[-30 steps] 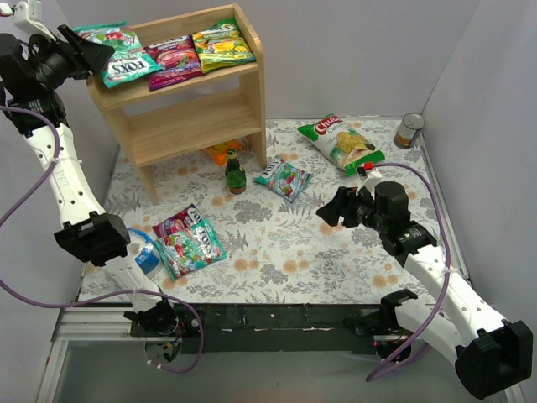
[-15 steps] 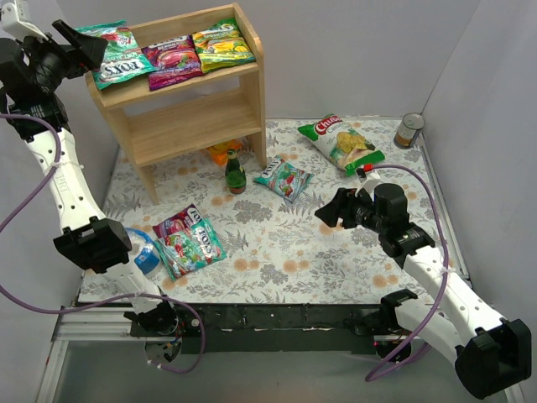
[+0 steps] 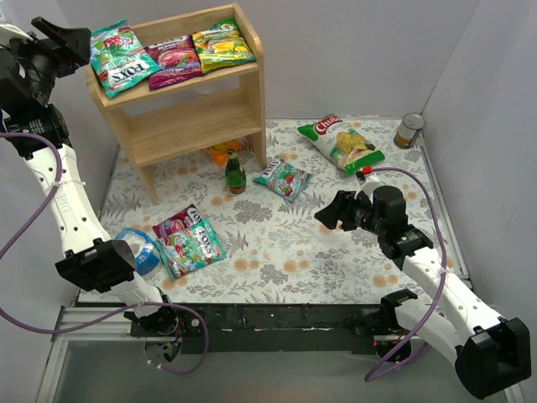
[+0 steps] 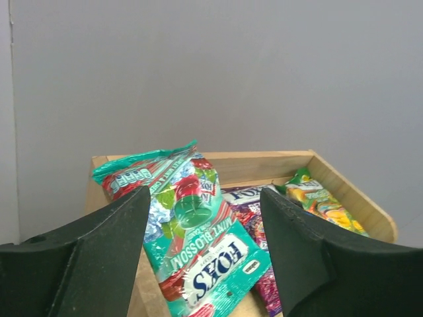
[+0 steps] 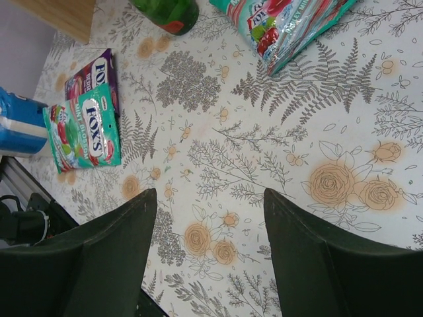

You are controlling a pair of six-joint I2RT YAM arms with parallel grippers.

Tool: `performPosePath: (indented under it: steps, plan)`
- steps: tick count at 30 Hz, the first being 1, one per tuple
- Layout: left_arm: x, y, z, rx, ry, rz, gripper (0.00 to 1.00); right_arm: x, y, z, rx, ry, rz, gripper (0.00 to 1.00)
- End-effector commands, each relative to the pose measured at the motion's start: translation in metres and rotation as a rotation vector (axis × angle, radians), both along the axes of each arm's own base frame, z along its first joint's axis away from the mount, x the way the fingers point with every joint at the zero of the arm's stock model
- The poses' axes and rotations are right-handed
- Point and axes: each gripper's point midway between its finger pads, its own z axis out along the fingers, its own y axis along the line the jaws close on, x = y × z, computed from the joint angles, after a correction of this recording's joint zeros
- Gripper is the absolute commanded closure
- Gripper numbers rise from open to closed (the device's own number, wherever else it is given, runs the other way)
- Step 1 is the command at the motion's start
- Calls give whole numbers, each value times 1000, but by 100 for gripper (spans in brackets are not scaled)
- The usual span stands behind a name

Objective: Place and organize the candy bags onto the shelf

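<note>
The wooden shelf (image 3: 197, 122) stands at the back left. On its top tier lie three candy bags: teal (image 3: 122, 57), magenta (image 3: 173, 60) and yellow-green (image 3: 221, 44). My left gripper (image 3: 70, 38) is open and empty, just left of the teal bag and apart from it. In the left wrist view the teal bag (image 4: 198, 244) lies between my open fingers (image 4: 112, 238), with the magenta bag (image 4: 246, 197) and the yellow-green bag (image 4: 324, 201) beside it. On the table lie a teal bag (image 3: 283, 178) and a teal bag (image 3: 195, 246) overlapping a magenta one (image 3: 174, 222). My right gripper (image 3: 329, 214) is open, above the table.
A white-and-green chip bag (image 3: 342, 141) and a tin can (image 3: 409, 130) sit at the back right. A green bottle (image 3: 235, 174) and an orange item (image 3: 223, 154) stand by the shelf's right foot. A blue roll (image 3: 141, 252) lies next to the front-left bags.
My left gripper has drawn back to the left, off the teal bag, which now lies free on the shelf top. The right arm has hardly moved.
</note>
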Motion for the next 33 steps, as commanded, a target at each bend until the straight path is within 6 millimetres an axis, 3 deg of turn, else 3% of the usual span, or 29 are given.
performPosePath:
  steps: [1, 6, 9, 10, 12, 13, 15, 20, 21, 22, 23, 30, 33]
  plan:
    - [-2, -17, 10, -103, -57, -70, 37, 3, 6, 6, 41, -41, 14, 27]
    - [20, -38, 8, -177, -63, -43, 48, 0, 7, -3, 48, -20, 20, 28]
    - [26, -36, 7, -200, -57, 51, 57, -3, 6, -8, 45, -11, 20, 28]
    - [26, -45, 10, -208, -64, 66, 58, -3, 6, -9, 46, -10, 19, 28]
    - [27, -37, 9, -226, -66, 171, 63, -5, 5, -13, 42, -3, 18, 28]
    - [29, -43, 8, -237, -61, 182, 64, -5, 5, -14, 42, -3, 18, 28]
    - [31, -35, 6, -259, -53, 260, 67, -6, 4, -18, 38, 1, 17, 28]
    - [44, -55, 0, -277, -46, 328, 70, -6, 4, -23, 35, 9, 13, 28]
    - [44, -51, -1, -289, -49, 381, 70, -6, 4, -23, 36, 9, 15, 28]
    - [47, -65, -1, -297, -49, 370, 72, -6, 4, -24, 35, 14, 14, 28]
    - [47, -65, 4, -310, -62, 391, 74, -6, 4, -25, 35, 16, 14, 29]
    - [65, -46, -23, -329, -22, 624, 76, -9, 4, -32, 38, 37, 21, 30]
    - [69, -45, -26, -305, -15, 672, 78, -10, 5, -36, 37, 49, 25, 30]
